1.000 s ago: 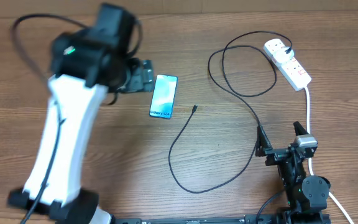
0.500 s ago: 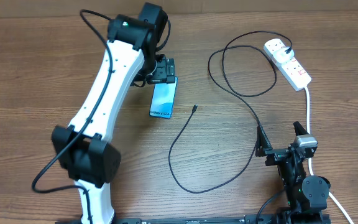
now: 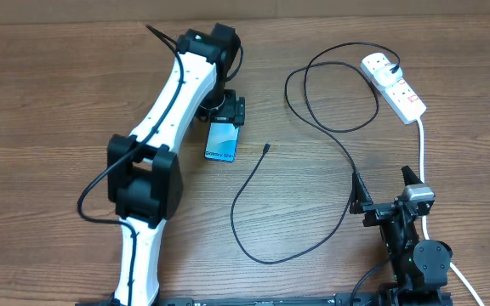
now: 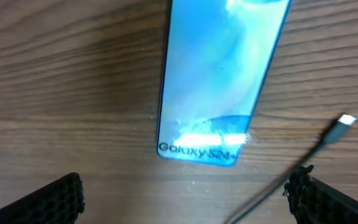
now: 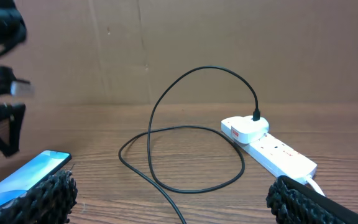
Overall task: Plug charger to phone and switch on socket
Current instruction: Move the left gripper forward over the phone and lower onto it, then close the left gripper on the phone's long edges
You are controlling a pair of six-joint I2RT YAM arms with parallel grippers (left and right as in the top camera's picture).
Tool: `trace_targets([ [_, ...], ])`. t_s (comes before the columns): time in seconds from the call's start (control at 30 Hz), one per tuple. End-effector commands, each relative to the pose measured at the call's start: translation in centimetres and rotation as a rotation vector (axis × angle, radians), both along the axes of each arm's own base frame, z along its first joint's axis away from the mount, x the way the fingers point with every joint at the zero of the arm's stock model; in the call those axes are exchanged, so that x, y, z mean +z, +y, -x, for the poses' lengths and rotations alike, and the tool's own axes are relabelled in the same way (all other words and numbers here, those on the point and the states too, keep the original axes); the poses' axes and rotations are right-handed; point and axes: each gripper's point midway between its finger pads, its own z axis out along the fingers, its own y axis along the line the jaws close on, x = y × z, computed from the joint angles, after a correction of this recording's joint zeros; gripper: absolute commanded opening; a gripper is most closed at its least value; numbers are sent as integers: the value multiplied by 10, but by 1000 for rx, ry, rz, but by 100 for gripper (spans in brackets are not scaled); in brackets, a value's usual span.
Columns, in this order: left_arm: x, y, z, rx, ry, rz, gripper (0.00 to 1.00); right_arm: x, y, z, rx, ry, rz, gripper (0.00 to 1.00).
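Note:
The phone point(image 3: 223, 142) lies flat on the wooden table, teal screen up with "Galaxy S24" at its near end. It is in the upper middle of the left wrist view point(image 4: 219, 74). My left gripper point(image 3: 226, 111) hovers over the phone's far end, open and empty. The charger, a thin black cable point(image 3: 330, 127), loops across the table; its connector tip point(image 3: 266, 148) lies just right of the phone, also in the left wrist view point(image 4: 347, 121). Its plug sits in the socket point(image 3: 394, 85), a white power strip at the back right, also in the right wrist view point(image 5: 272, 149). My right gripper point(image 3: 387, 189) is open near the front right.
A thick white cord point(image 3: 421, 153) runs from the power strip toward the right arm's base. A brown cardboard wall point(image 5: 185, 43) stands behind the table. The left arm's white links point(image 3: 156, 127) stretch over the table's left half.
The left arm has swung right and down, bringing its gripper from left of the phone to over the phone's far end. The right arm, cable and phone have not moved.

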Motion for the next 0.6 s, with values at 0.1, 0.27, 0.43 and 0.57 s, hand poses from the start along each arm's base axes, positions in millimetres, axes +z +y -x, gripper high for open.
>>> trace_targets([
  [0.1,-29,-21,-6,-178,41,82,100,-2,-1,0,-4,-4,0,100],
  [0.27,-45,-24,-15,-158,30,84,100,-2,-1,0,-4,-4,0,100],
  [0.43,-59,-27,-20,-68,27,79,100,-2,-1,0,-4,-4,0,100],
  [0.57,-66,-32,-21,-83,18,72,100,-2,-1,0,-4,-4,0,100],
])
